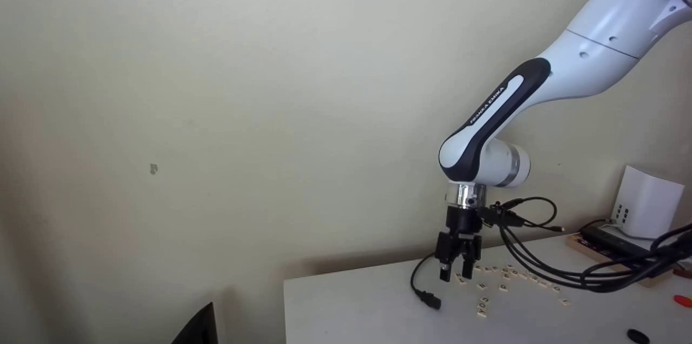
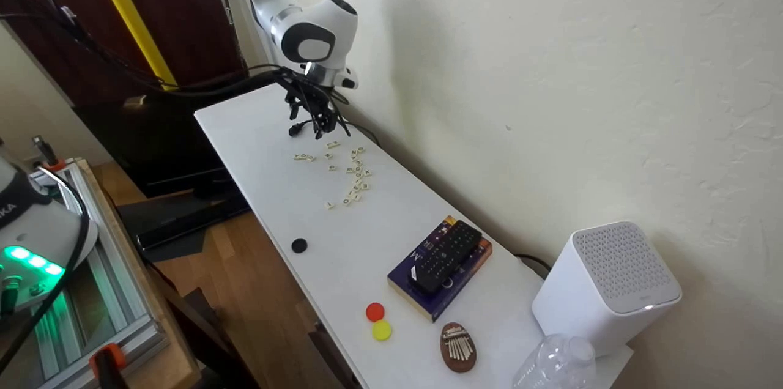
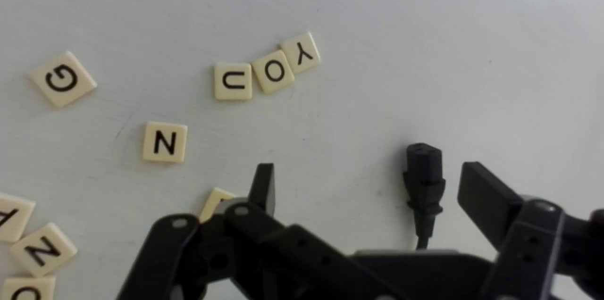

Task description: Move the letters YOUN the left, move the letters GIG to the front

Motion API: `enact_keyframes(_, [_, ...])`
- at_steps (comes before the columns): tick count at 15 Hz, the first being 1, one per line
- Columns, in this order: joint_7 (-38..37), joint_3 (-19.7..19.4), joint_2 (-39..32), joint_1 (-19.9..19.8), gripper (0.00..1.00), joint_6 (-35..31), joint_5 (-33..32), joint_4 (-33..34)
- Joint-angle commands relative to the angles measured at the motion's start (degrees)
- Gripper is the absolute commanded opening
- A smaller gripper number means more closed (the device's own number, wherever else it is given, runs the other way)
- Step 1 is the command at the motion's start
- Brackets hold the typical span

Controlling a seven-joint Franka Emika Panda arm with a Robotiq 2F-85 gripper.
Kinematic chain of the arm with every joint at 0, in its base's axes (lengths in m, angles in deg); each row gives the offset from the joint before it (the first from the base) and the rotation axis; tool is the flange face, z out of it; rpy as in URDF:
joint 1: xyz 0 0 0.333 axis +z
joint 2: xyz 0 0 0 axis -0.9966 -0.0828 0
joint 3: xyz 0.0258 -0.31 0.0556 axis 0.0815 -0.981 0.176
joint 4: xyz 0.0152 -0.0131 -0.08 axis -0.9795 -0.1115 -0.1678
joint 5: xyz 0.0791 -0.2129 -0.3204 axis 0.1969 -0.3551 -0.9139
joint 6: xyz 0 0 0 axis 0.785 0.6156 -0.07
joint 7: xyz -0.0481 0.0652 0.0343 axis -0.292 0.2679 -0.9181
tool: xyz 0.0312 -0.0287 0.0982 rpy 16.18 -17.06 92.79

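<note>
Cream letter tiles lie on the white table. In the wrist view a Y tile (image 3: 302, 53), an O tile (image 3: 273, 71) and a U tile (image 3: 233, 81) touch in a slanted row. An N tile (image 3: 165, 142) lies apart below them, and a G tile (image 3: 63, 79) is farther left. The other letters of GIG cannot be told. The row of YOU shows small in both exterior views (image 1: 483, 306) (image 2: 304, 158). My gripper (image 3: 370, 184) is open and empty above the table, beside the tiles, and shows in both exterior views (image 1: 456, 275) (image 2: 306, 125). One tile (image 3: 213, 203) is partly hidden behind its left finger.
A black power plug (image 3: 423, 182) on a cord lies below the gripper, between the fingers in the wrist view. Several more tiles (image 2: 358, 172) form a curved line. A book (image 2: 407, 282) with a black remote (image 2: 446, 254), a black disc (image 2: 299, 245) and a white box (image 2: 605, 285) stand farther along.
</note>
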Motion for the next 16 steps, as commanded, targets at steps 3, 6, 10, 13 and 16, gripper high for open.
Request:
enact_keyframes(3, [4.01,1.25,9.17,-3.04,1.00,0.23,4.30,-7.40])
enact_keyframes(6, [0.66,-1.09,11.39,-0.97,0.74,-1.39,3.66,-9.81])
enact_keyframes(10, [-0.66,-1.54,13.90,-1.59,0.44,-7.88,5.94,-16.32])
enact_keyframes(13, [-1.77,-3.18,16.00,-1.45,0.24,-16.11,5.61,-22.31])
enact_keyframes(16, [-3.31,-5.61,16.93,-0.06,0.01,-25.47,2.43,-26.27])
